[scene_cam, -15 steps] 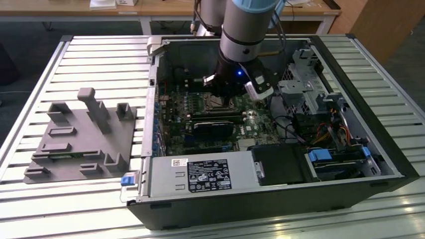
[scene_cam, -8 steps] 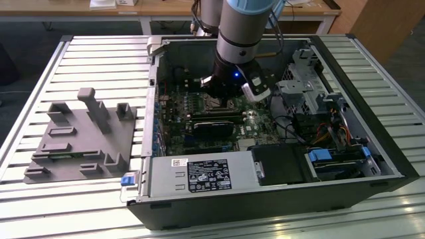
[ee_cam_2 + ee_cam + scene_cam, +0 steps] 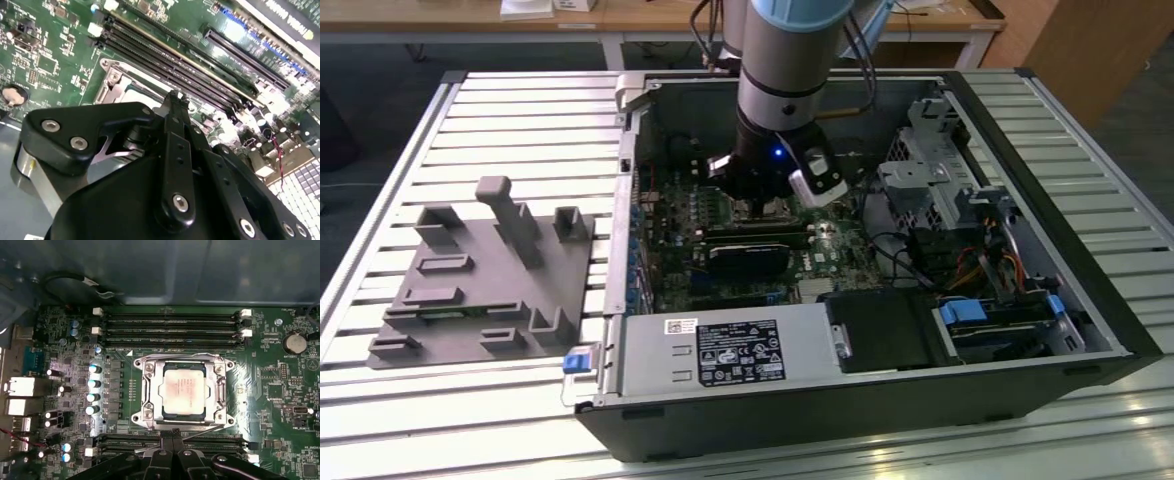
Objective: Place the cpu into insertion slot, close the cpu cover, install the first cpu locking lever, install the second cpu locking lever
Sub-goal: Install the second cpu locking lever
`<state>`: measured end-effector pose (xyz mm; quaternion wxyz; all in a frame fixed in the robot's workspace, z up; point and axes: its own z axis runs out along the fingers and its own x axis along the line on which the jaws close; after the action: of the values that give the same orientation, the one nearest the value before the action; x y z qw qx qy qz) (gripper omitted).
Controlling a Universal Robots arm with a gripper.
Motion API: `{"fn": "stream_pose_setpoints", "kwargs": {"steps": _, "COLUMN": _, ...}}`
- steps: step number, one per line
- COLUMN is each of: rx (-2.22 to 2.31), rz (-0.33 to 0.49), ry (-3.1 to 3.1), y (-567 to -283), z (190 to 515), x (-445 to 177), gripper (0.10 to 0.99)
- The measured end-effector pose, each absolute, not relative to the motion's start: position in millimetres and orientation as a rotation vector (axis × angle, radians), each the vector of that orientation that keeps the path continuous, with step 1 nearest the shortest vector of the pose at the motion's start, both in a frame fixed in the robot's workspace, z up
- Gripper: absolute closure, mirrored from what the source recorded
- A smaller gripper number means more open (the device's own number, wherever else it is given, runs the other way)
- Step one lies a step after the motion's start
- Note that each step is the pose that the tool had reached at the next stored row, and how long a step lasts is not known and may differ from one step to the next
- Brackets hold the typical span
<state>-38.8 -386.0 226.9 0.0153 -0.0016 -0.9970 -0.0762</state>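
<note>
Cpu (image 3: 183, 389) sits in the slot (image 3: 150, 412), cover (image 3: 218, 382) down around it. Gripper (image 3: 174, 432) hovers at the socket's edge, fingers pressed together near a thin lever (image 3: 200, 430). Levers look not yet latched.

Silver-grey arm (image 3: 781, 60), black screw-studded end effector (image 3: 172, 107).

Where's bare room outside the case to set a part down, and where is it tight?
Free: the slatted table beyond the grey fixture, and its near strip below the computer case. Crowded: inside the case, where the end effector sits between the cpu cover and memory slots.
</note>
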Motion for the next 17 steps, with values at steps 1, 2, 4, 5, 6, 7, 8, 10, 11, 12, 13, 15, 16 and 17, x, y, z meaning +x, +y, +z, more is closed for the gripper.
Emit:
{"fn": "stream_pose_setpoints", "kwargs": {"steps": 1, "rx": -0.009, "rz": -0.242, "ry": -3.102, "y": -386.7, "z": 226.8, "x": -38.8, "gripper": 0.98}}
{"fn": "stream_pose_setpoints", "kwargs": {"steps": 2, "rx": -0.011, "rz": -0.246, "ry": -3.101, "y": -387.6, "z": 226.7, "x": -38.8, "gripper": 0.98}}
{"fn": "stream_pose_setpoints", "kwargs": {"steps": 4, "rx": -0.014, "rz": -0.25, "ry": -3.101, "y": -389.9, "z": 226.4, "x": -39.5, "gripper": 0.98}}
{"fn": "stream_pose_setpoints", "kwargs": {"steps": 5, "rx": -0.014, "rz": -0.251, "ry": -3.101, "y": -390.8, "z": 226.1, "x": -40.4, "gripper": 0.98}}
{"fn": "stream_pose_setpoints", "kwargs": {"steps": 6, "rx": -0.015, "rz": -0.252, "ry": -3.101, "y": -391.6, "z": 226.0, "x": -41.7, "gripper": 0.98}}
{"fn": "stream_pose_setpoints", "kwargs": {"steps": 7, "rx": -0.015, "rz": -0.253, "ry": -3.101, "y": -392.1, "z": 225.8, "x": -43.1, "gripper": 0.98}}
{"fn": "stream_pose_setpoints", "kwargs": {"steps": 8, "rx": -0.015, "rz": -0.254, "ry": -3.101, "y": -392.4, "z": 225.7, "x": -44.5, "gripper": 0.98}}
{"fn": "stream_pose_setpoints", "kwargs": {"steps": 10, "rx": -0.015, "rz": -0.256, "ry": -3.1, "y": -392.5, "z": 225.2, "x": -46.9, "gripper": 0.98}}
{"fn": "stream_pose_setpoints", "kwargs": {"steps": 11, "rx": -0.015, "rz": -0.257, "ry": -3.1, "y": -392.5, "z": 225.0, "x": -47.8, "gripper": 0.98}}
{"fn": "stream_pose_setpoints", "kwargs": {"steps": 12, "rx": -0.015, "rz": -0.26, "ry": -3.1, "y": -392.6, "z": 225.0, "x": -49.1, "gripper": 0.98}}
{"fn": "stream_pose_setpoints", "kwargs": {"steps": 13, "rx": -0.015, "rz": -0.264, "ry": -3.1, "y": -392.6, "z": 224.9, "x": -50.1, "gripper": 0.98}}
{"fn": "stream_pose_setpoints", "kwargs": {"steps": 15, "rx": -0.015, "rz": -0.27, "ry": -3.099, "y": -392.5, "z": 224.3, "x": -51.3, "gripper": 0.98}}
{"fn": "stream_pose_setpoints", "kwargs": {"steps": 16, "rx": -0.015, "rz": -0.272, "ry": -3.099, "y": -392.5, "z": 223.6, "x": -52.1, "gripper": 0.98}}
{"fn": "stream_pose_setpoints", "kwargs": {"steps": 17, "rx": -0.015, "rz": -0.272, "ry": -3.099, "y": -392.5, "z": 222.6, "x": -52.6, "gripper": 0.98}}
